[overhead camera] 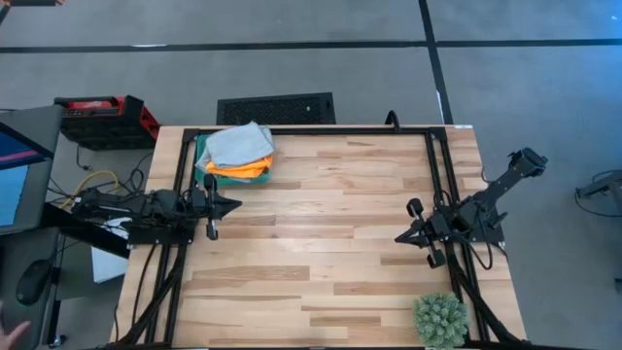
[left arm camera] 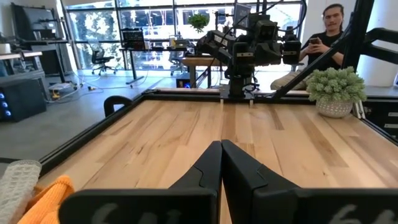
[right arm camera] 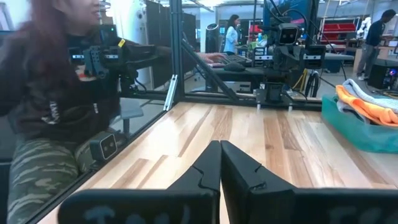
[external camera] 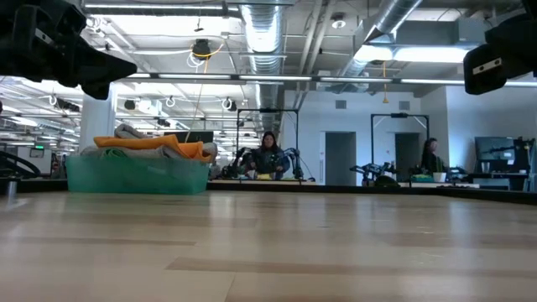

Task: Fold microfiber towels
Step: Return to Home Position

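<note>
Near the left gripper's (overhead camera: pixel 231 205) pressed-together fingers, the green bin (overhead camera: pixel 201 146) holds the stacked microfiber towels (overhead camera: pixel 240 148): grey on top, orange peeking out, whatever's beneath hidden; right gripper (overhead camera: pixel 400 236) pinched together too, well apart

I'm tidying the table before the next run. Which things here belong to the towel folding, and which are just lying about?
Job:
grey towel on top of orange towel, piled in the green tray
left gripper and right gripper, both shut, holding nothing

Lying about:
plant ball at a table corner
red toolbox off the table
</note>
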`<control>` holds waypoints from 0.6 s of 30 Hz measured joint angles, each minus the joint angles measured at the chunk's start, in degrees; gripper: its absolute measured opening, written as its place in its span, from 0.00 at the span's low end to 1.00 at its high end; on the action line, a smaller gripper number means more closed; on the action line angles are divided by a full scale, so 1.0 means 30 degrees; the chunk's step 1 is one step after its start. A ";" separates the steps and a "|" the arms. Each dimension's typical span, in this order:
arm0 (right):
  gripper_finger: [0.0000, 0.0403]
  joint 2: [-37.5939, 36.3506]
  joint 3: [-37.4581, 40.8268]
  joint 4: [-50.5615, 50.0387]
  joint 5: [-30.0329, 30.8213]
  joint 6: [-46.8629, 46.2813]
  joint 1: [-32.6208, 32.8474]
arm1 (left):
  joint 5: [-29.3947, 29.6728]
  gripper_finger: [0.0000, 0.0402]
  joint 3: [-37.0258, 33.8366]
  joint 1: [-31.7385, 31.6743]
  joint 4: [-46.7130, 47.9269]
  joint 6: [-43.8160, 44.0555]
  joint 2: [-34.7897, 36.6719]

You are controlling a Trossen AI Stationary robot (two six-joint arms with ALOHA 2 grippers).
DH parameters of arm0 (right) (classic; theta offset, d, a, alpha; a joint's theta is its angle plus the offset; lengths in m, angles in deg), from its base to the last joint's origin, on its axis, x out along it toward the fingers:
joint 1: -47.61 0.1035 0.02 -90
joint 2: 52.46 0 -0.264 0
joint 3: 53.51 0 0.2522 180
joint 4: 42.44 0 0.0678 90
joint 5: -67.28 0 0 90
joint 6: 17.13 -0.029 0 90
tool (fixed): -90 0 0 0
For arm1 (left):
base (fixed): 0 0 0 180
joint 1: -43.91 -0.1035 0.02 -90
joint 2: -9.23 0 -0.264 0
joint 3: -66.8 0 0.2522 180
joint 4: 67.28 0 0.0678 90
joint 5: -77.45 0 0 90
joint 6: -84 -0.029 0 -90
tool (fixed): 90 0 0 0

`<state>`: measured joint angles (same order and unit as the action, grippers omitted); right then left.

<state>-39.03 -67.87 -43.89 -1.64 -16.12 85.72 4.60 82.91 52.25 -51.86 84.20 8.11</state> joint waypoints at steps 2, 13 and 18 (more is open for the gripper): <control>0.07 0.0000 0.0000 -0.0005 0.0004 0.0000 0.0000 | 0.0006 0.00 0.0000 0.0000 0.0005 0.0002 0.0000; 0.08 0.0000 0.0000 -0.0005 -0.0002 -0.0015 0.0000 | 0.0028 0.00 0.0000 0.0145 0.0006 0.0009 0.0000; 0.08 0.0000 -0.0005 -0.0005 -0.0002 -0.0015 0.0000 | 0.0020 0.00 0.0000 0.0508 0.0006 0.0009 0.0000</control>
<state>-39.03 -67.88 -43.90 -1.64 -16.16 85.72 4.66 82.91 53.77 -51.85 84.23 8.11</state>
